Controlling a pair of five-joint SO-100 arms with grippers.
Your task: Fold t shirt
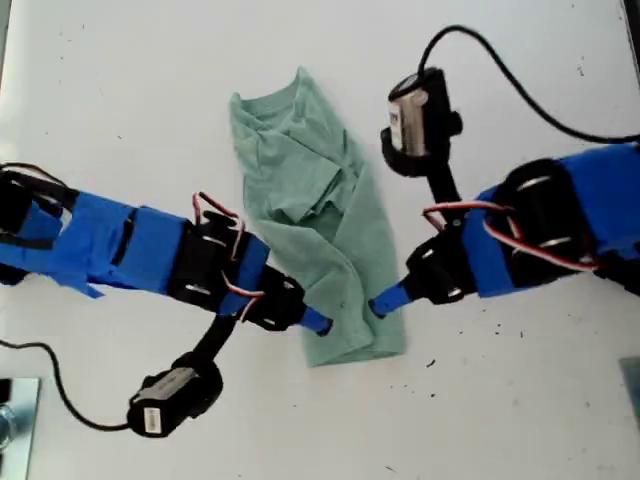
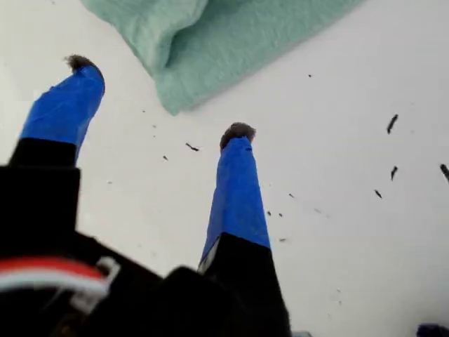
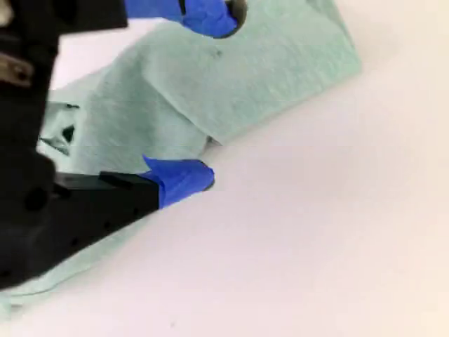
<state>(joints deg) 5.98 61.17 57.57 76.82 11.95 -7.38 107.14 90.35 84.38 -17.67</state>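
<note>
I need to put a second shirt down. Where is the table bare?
Bare table lies above the arm on the exterior view's left, beside the t shirt, and along the bottom below its hem. It is crowded at the hem, where both grippers meet.

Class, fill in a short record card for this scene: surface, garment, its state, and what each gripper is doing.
surface: white table, dotted with small dark specks
garment: pale green t shirt
garment state: lying partly folded and creased, neck toward the exterior view's top
my first gripper: jaws apart, holding nothing, tips short of a shirt corner
my second gripper: jaws apart, one above and one below a raised edge of the shirt
</note>
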